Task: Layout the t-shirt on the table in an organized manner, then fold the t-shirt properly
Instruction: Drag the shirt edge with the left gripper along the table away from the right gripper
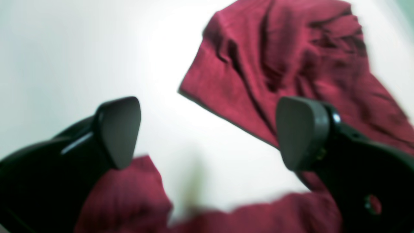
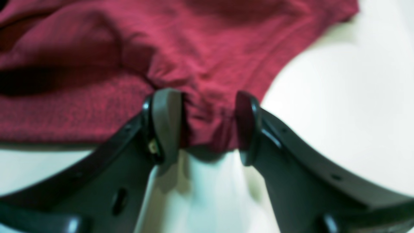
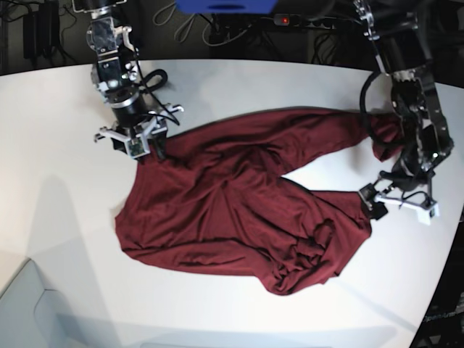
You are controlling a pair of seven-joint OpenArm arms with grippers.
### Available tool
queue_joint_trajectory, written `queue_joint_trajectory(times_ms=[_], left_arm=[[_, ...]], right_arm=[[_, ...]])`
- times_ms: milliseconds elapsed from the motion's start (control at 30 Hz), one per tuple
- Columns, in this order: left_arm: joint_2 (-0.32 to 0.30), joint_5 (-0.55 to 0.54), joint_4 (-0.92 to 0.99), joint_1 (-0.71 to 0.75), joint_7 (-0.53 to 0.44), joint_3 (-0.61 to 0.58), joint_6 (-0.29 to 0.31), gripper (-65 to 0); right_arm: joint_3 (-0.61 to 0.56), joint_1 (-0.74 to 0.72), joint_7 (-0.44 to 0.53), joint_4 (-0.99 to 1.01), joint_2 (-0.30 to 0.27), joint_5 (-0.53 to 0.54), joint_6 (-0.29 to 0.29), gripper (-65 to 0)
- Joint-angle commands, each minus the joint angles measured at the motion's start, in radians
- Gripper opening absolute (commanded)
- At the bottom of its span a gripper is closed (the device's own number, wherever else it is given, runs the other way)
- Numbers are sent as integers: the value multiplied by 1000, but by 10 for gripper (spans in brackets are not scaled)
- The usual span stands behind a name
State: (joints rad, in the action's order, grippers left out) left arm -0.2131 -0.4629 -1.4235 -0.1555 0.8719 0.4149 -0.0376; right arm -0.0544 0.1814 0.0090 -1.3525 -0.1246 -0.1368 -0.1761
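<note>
One dark maroon t-shirt (image 3: 232,210) is spread, rumpled, across the middle of the white table (image 3: 58,109), with a sleeve stretched toward the far right side. A bunched fold of its edge is pinched between the pads of the right gripper (image 2: 207,124) at the shirt's upper left corner in the base view. The left gripper (image 1: 207,132) is held wide apart and empty just above a sleeve by the table's right edge.

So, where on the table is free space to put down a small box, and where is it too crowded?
Free: the white table along the near edge below the t-shirt, and the near-left corner. A small bare wedge lies between the two sleeves. Crowded: beside the right gripper, shut on the shirt's edge, and the open left gripper.
</note>
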Motion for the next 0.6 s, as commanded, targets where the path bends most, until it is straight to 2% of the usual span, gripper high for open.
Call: queue_joint_trajectory(times_ms=[0, 267, 467, 567], left_arm=[[-7, 11, 20, -52, -24, -20, 5, 0], [80, 184, 298, -149, -240, -152, 5, 0], [91, 217, 501, -180, -380, -224, 5, 0], [80, 217, 554, -181, -420, -222, 5, 0]], right_arm=[[28, 7, -48, 3, -8, -17, 7, -369], [196, 40, -51, 3, -8, -17, 7, -369], [288, 63, -50, 3, -13, -17, 7, -369], [328, 63, -51, 3, -36, -17, 7, -369]])
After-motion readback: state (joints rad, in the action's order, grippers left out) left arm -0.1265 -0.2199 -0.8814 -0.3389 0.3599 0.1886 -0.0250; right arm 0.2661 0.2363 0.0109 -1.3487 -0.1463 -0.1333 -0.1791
